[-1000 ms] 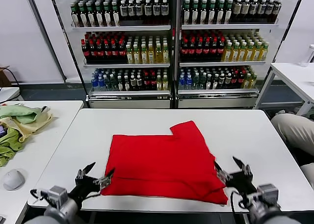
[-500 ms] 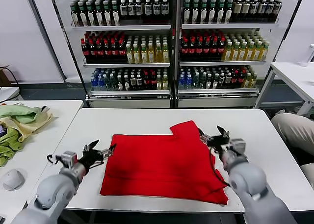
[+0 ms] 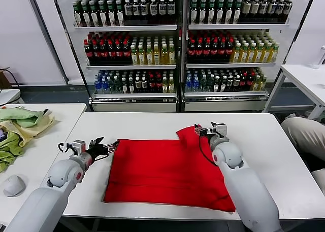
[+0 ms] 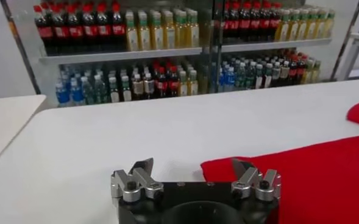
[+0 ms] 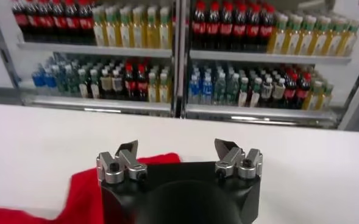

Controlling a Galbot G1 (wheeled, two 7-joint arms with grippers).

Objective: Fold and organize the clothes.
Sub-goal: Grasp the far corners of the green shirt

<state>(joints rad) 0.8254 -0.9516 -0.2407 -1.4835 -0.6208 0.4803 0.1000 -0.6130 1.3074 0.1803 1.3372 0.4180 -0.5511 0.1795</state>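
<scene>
The clothes are one bright red T-shirt (image 3: 167, 168), lying partly folded on the white table (image 3: 132, 123), with a sleeve sticking out at its far right. My left gripper (image 3: 104, 146) hovers open at the shirt's far left corner; in the left wrist view the red cloth (image 4: 313, 176) lies under one finger of that gripper (image 4: 191, 166). My right gripper (image 3: 205, 130) stands open over the far right sleeve; in the right wrist view the gripper (image 5: 176, 146) shows a red edge (image 5: 85, 189) beside it. Neither gripper holds anything. The chest print is hidden.
Pale green and yellow cloths (image 3: 20, 125) and a grey mouse (image 3: 13, 185) lie on the side table at the left. Shelves of bottles (image 3: 177, 49) stand behind the table. A person's legs (image 3: 304, 133) and another white table (image 3: 307, 77) are at the right.
Both arms have swung from the table's near edge to the shirt's far corners, the left to the far left corner, the right to the sleeve. Both grippers stayed open.
</scene>
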